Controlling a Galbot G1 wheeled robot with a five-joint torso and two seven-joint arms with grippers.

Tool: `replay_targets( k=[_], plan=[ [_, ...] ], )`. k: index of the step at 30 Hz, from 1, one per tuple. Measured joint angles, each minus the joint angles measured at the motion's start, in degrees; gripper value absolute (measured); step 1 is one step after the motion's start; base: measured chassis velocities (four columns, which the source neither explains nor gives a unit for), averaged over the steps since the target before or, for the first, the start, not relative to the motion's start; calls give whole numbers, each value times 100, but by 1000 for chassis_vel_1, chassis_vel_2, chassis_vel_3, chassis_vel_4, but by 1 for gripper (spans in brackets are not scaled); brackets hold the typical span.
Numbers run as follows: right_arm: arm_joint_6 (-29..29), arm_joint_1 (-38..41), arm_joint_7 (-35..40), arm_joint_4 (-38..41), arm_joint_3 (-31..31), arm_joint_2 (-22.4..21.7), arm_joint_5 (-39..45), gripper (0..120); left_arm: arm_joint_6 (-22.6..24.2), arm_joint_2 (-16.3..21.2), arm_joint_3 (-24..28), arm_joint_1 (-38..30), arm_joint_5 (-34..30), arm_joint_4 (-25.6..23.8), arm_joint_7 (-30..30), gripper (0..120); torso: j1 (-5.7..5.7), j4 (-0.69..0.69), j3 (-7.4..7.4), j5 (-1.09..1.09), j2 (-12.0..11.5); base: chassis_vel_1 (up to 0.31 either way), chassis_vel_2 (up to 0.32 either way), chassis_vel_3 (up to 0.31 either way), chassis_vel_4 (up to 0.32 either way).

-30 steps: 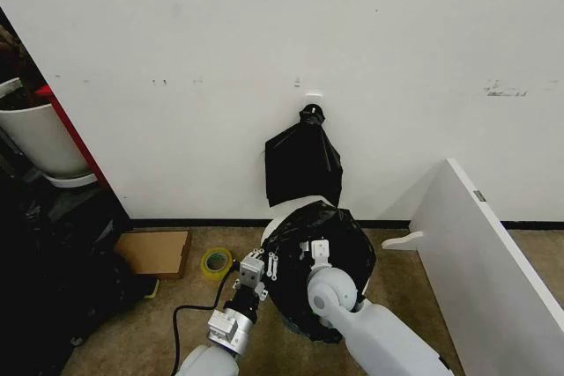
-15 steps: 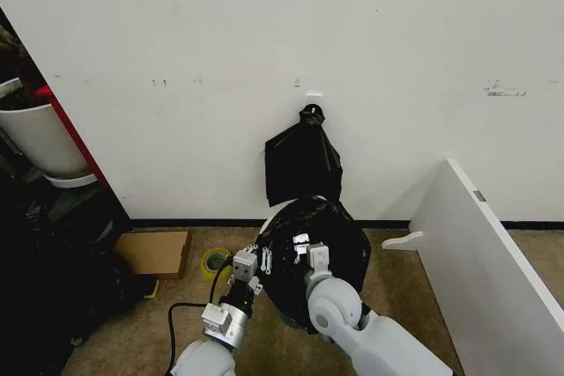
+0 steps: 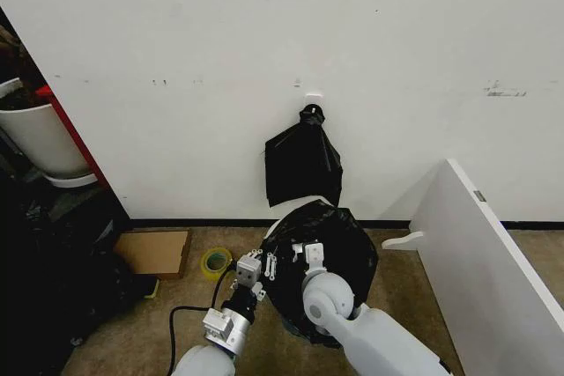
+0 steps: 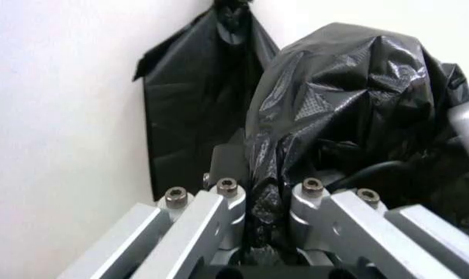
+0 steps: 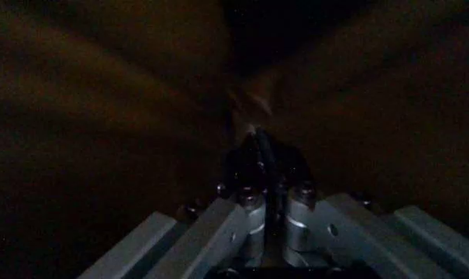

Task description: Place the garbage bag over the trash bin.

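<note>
My left gripper point(image 4: 269, 232) and right gripper point(image 5: 269, 215) each pinch a fold of the garbage bag point(image 3: 330, 239), thin and slippery, draped at twelve o'clock over the trash bin point(image 3: 284, 224); I judge hem grips safest

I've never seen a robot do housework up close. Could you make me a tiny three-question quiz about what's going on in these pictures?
1. True or false: the left end effector is pinching a fold of the garbage bag.
2. Where does the trash bin stand? A) against the white wall B) on a table C) inside the plant pot
3. Fill in: a roll of ____ lies on the floor beside a flat piece of cardboard.

Key:
1. True; the left wrist view shows black plastic clamped between its fingers.
2. A; its white rim peeks out under the bag, at the wall's foot.
3. Tape.

The right end effector sits in darkness, closed on a fold of the bag.
</note>
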Motion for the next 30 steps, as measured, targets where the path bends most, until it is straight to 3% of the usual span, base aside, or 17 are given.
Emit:
replay_targets(
  k=[5,16,30],
  plan=[
    [-9,-87,-53,163,-41,-39,-100,0,1,19,26,-26,-59,-37,47,4,0,0,0,0,0,0,0,0,0],
    [-6,130,21,-451,-142,172,-109,0,-63,171,142,113,-55,-146,209,4,0,0,0,0,0,0,0,0,0],
    [-5,171,19,-582,-81,129,-118,0,-207,182,151,146,-132,-169,463,4,0,1,0,0,0,0,0,0,0]
  ],
)
